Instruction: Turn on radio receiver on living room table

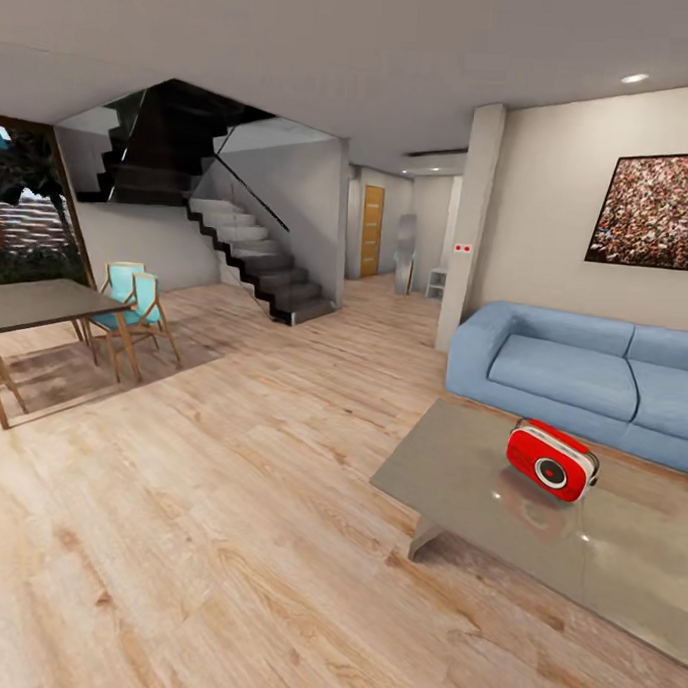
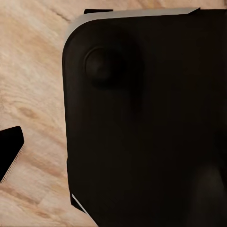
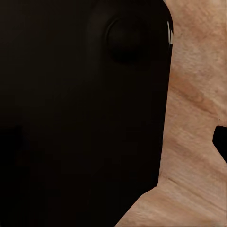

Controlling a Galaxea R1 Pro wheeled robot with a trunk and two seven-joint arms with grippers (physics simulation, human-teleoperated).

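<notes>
Your radio (image 1: 552,459) is red, a rounded rectangle with a pale trim band and a round white-ringed dial on the face turned toward you. It stands upright on the table (image 1: 459,469), toward that table's sofa side, its reflection showing in the glossy grey top. The table is low and sits at the right of your head view, one angled leg visible under its near corner. Just behind it runs the blue sofa (image 1: 573,364), and above the sofa a crowd picture (image 1: 652,210) hangs on the beige wall. A white pillar (image 1: 469,229) stands at the sofa's left end. Between you and the table lies open light wood floor (image 1: 205,538). Far left you have a dark dining table (image 1: 35,306) with teal-seated wooden chairs (image 1: 130,310); behind them a dark staircase (image 1: 248,250) climbs along the wall, and a hallway with an orange door (image 1: 372,230) opens past it. In the left wrist view a black rounded body (image 2: 146,123) covers most of the frame over wood floor; the right wrist view shows the same kind of dark mass (image 3: 80,109). You cannot tell from these how far either gripper is open or whether it holds anything.
</notes>
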